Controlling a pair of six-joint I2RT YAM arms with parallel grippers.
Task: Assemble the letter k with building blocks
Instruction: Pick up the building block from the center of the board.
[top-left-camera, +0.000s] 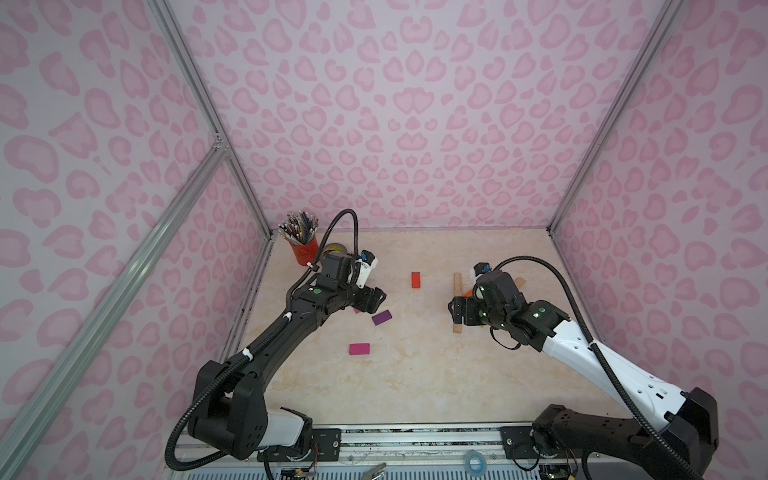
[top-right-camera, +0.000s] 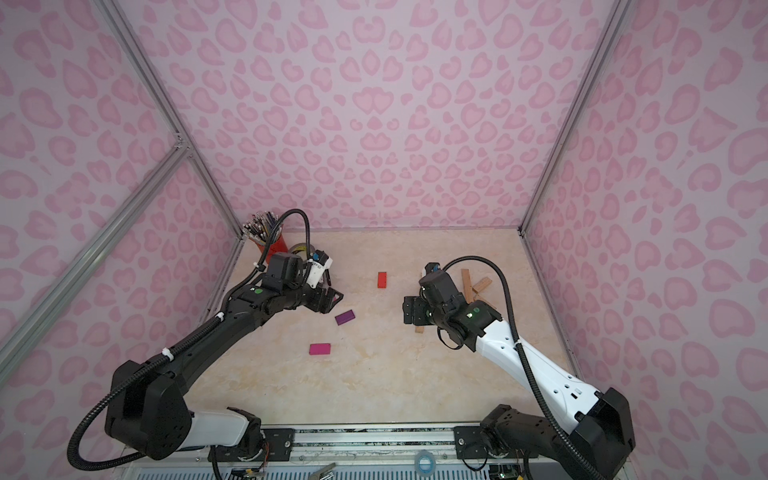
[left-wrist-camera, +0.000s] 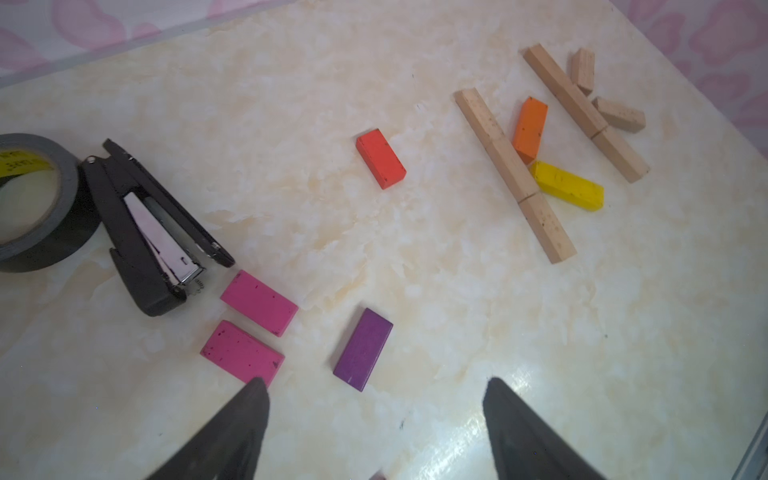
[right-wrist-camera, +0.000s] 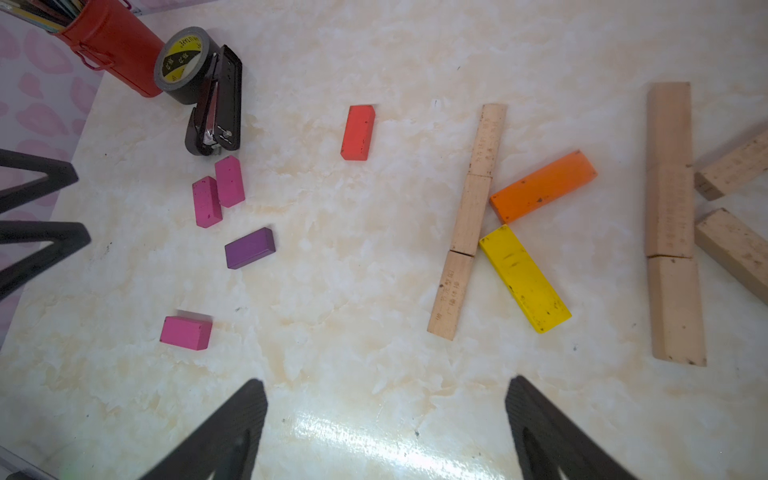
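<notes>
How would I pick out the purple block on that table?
Find the black stapler beside the grey tape roll. Two pink rectangular blocks lie side by side near it; the purple block lies just past them, alone, the only purple piece.

Red block (right-wrist-camera: 358, 132), purple block (right-wrist-camera: 249, 248), yellow block (right-wrist-camera: 524, 278), orange block (right-wrist-camera: 542, 187); table (right-wrist-camera: 374, 332) cream marble; walls (top-left-camera: 415, 104) pink, prob. leopard print.

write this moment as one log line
left tool open, empty, near purple block | right tool open, empty | orange block, yellow block against wood spine | red block, pink blocks loose
</notes>
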